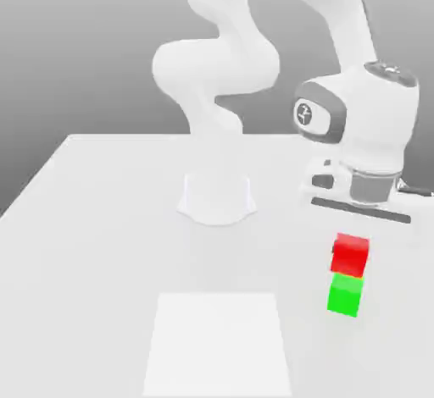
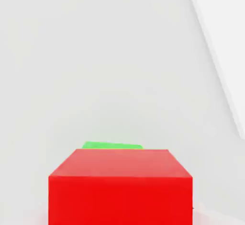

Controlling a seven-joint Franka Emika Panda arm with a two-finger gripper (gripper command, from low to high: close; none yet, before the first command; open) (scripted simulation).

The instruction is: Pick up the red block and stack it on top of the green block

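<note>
The red block [image 1: 349,254] is directly over the green block [image 1: 343,295] at the exterior view's right, their faces meeting with no visible gap. The red one is shifted slightly to the right of the green one. My gripper [image 1: 352,235] hangs straight above, shut on the red block, and its white hand [image 1: 363,186] is just over the stack. In the hand view the red block [image 2: 120,185] looms close. A thin strip of the green block [image 2: 112,146] peeks out beyond its far edge.
The arm's round base [image 1: 217,198] stands at the middle back of the white table [image 1: 93,244]. A paler rectangular patch [image 1: 219,341] lies on the table near the front, left of the stack.
</note>
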